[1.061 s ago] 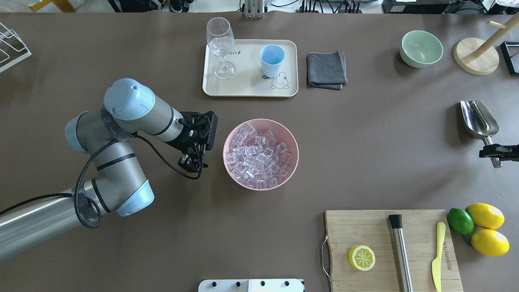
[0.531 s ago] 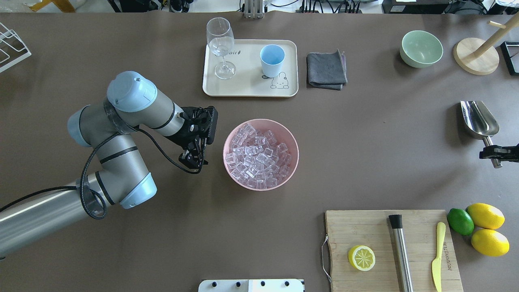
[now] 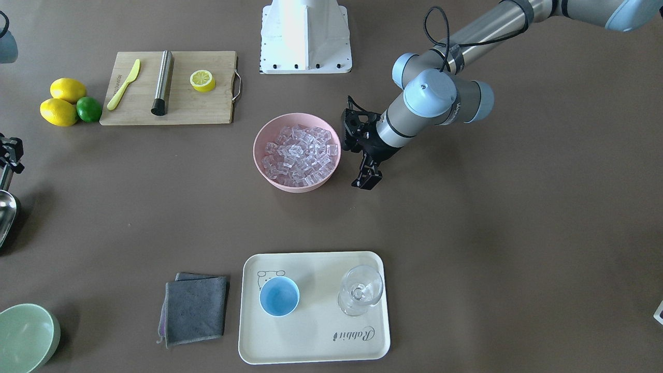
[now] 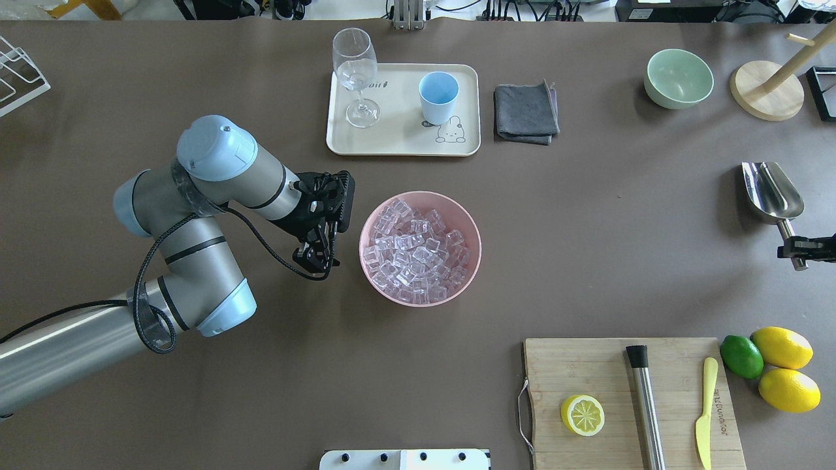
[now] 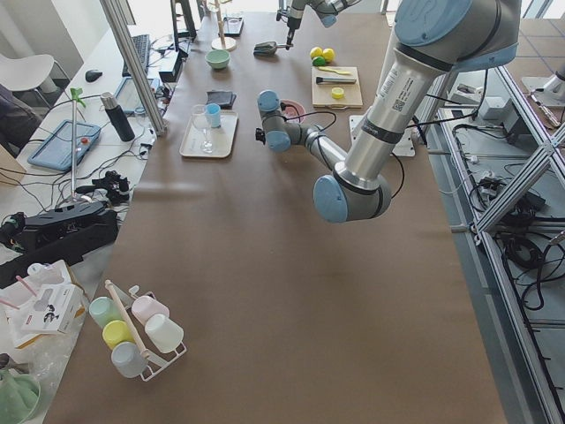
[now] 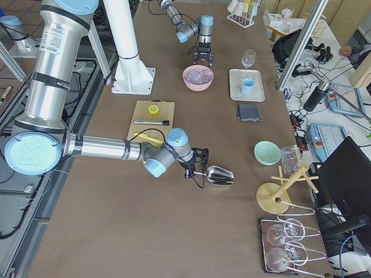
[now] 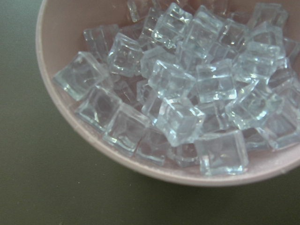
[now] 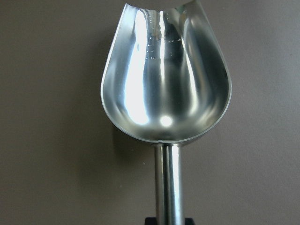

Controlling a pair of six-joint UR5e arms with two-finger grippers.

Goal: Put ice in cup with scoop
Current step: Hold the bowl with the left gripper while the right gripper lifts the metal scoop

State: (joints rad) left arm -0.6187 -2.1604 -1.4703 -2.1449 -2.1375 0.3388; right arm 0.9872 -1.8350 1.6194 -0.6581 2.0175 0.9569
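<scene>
The ice (image 4: 418, 248) is a heap of clear cubes that fills a pink bowl (image 4: 480, 248) at mid-table. It also fills the left wrist view (image 7: 187, 93). The light-blue cup (image 4: 438, 96) stands upright and empty on a cream tray (image 4: 398, 140) beyond the bowl. My left gripper (image 4: 317, 258) points down just left of the bowl, apart from it, with its jaws open and empty. My right gripper (image 4: 798, 248) at the table's right edge is shut on the handle of the steel scoop (image 4: 772, 191). The scoop's trough (image 8: 164, 84) is empty and rests on the table.
A stemmed glass (image 4: 356, 75) stands on the tray left of the cup. A grey cloth (image 4: 526, 112) lies right of the tray. A green bowl (image 4: 678, 78) and wooden stand (image 4: 767, 91) are far right. A cutting board (image 4: 607, 372) holds a lemon half, steel rod and knife.
My left arm has shifted a little to the right, bringing its gripper slightly closer to the pink bowl. The right gripper and scoop have hardly moved.
</scene>
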